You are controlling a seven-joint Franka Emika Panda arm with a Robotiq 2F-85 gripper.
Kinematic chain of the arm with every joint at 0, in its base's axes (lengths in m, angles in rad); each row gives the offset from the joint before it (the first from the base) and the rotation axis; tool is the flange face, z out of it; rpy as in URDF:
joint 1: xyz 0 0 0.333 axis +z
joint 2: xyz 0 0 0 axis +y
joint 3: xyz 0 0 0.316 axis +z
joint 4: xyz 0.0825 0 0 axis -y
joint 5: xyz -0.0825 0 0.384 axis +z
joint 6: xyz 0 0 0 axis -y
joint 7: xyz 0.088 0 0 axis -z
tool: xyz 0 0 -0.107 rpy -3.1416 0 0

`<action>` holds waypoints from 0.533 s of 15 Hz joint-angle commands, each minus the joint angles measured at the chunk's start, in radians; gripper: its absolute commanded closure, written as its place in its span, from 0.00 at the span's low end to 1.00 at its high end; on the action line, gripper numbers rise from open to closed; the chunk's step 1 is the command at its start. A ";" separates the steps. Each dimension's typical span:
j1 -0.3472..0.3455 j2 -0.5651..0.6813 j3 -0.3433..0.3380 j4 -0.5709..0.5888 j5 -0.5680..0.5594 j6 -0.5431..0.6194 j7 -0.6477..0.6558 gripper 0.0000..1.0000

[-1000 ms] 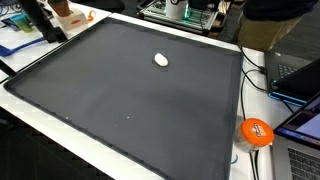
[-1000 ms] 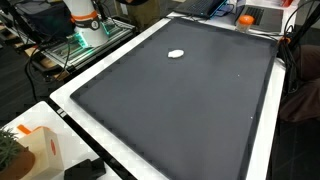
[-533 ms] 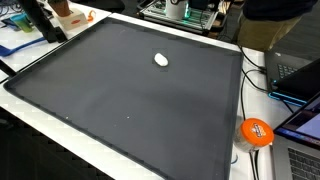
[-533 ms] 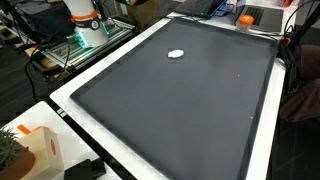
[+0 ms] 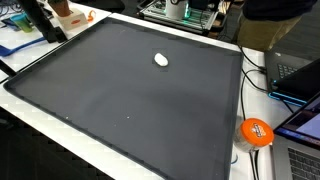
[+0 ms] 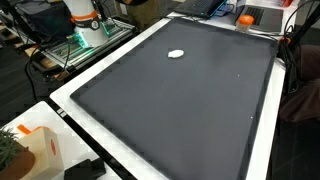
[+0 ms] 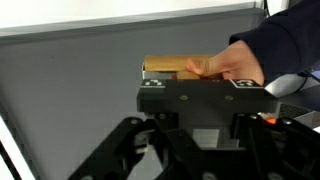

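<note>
Nothing shifted on mat (image 5: 130, 100); wooden block (image 7: 176, 68) sideways across wrist view, hand (image 7: 240, 62) touching; pincer (image 7: 195, 82) grip, cannot tell

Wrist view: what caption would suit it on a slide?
A blue-sleeved hand holds a yellow block by the robot's dark gripper.

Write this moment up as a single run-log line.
gripper: open or shut unclear | tan block: just beyond it, person's hand on it | black mat: small white object lying on it
</note>
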 commanded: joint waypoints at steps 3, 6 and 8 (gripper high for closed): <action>-0.014 0.012 0.006 0.007 0.023 -0.011 0.011 0.78; -0.019 0.010 0.005 0.005 0.023 -0.007 0.012 0.78; -0.019 0.003 0.005 0.002 0.025 -0.002 0.007 0.78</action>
